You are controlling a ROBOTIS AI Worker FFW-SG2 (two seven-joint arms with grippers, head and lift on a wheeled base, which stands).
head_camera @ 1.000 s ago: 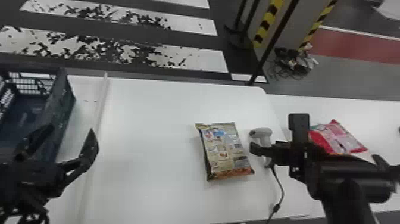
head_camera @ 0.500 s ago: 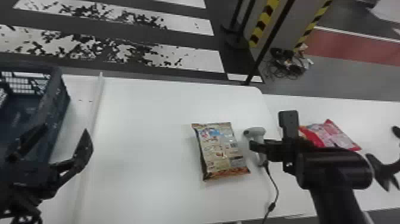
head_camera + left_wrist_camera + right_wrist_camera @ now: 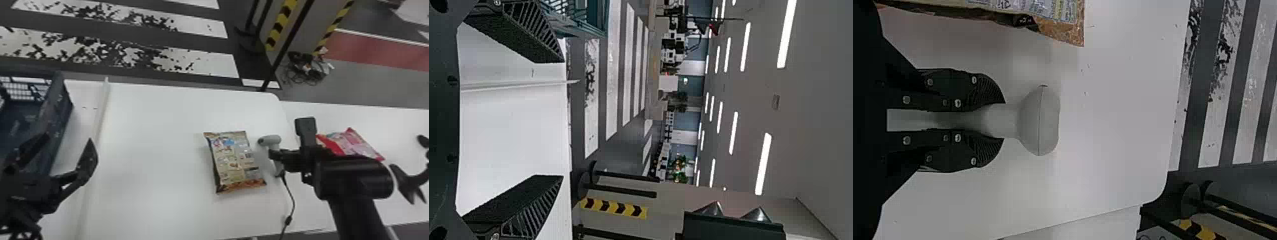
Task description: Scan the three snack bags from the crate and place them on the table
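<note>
My left gripper [image 3: 68, 140] stands open beside the blue crate [image 3: 59, 108] at the left; in the left wrist view, my left gripper [image 3: 561, 119] has a wide gap between its fingers. At the right, my right gripper [image 3: 275, 155] holds the grey scanner [image 3: 272, 140] by its handle. The right wrist view shows my right gripper [image 3: 1003, 121] shut around that handle, the scanner's head [image 3: 1040, 120] beyond the fingertips. Just left of the scanner, a tan snack bag [image 3: 234, 161] lies flat on the table [image 3: 153, 153]. A red and pink snack bag [image 3: 359, 145] is partly hidden behind the right arm.
A raised white strip [image 3: 99, 127] runs along the table beside the crate. The scanner's black cable [image 3: 291, 198] trails to the front edge. Another white surface [image 3: 395, 127] adjoins at the right, with a dark pointed object [image 3: 410, 182] over it.
The head view has shifted slightly, so most things stand a little farther left. My right arm has swung slightly left, bringing the scanner a bit closer to the tan bag.
</note>
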